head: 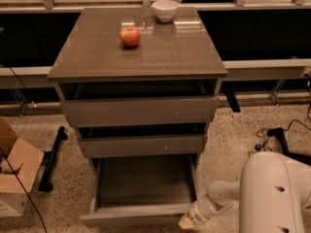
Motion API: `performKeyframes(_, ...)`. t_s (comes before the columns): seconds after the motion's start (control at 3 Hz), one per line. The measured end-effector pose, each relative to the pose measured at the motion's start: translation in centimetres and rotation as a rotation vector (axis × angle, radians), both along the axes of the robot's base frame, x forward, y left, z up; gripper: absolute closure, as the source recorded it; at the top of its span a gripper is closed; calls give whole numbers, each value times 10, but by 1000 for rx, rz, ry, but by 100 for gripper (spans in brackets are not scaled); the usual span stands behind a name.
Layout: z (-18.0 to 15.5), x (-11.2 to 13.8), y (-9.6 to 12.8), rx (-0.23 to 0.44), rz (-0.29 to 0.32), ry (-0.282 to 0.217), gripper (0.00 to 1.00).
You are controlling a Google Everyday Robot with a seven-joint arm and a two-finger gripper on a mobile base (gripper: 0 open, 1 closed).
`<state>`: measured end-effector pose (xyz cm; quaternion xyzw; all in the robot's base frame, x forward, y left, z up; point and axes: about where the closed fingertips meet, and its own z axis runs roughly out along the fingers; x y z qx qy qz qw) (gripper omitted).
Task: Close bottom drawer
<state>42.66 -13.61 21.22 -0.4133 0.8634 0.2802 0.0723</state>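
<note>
Speckled floor surrounds a cabinet (138, 57) of 3 drawers, with an apple (129, 36) and a white bowl (165, 9) on its top, the bowl's inside hidden. Its bottom drawer (136, 220) stands pulled far out at floor level, its tray showing only bare grey bottom, so the closing looks wholly undone. The gripper (187, 221) sits at the drawer front's right corner, seemingly touching it; whether it is spread or pressed together I cannot tell.
</note>
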Motion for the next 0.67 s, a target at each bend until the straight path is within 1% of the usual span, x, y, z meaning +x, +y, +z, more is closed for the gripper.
performKeyframes(0.33,-31,12,2,27,-25,6,100)
performKeyframes(0.67,-39,17,6,40,-28,5,100)
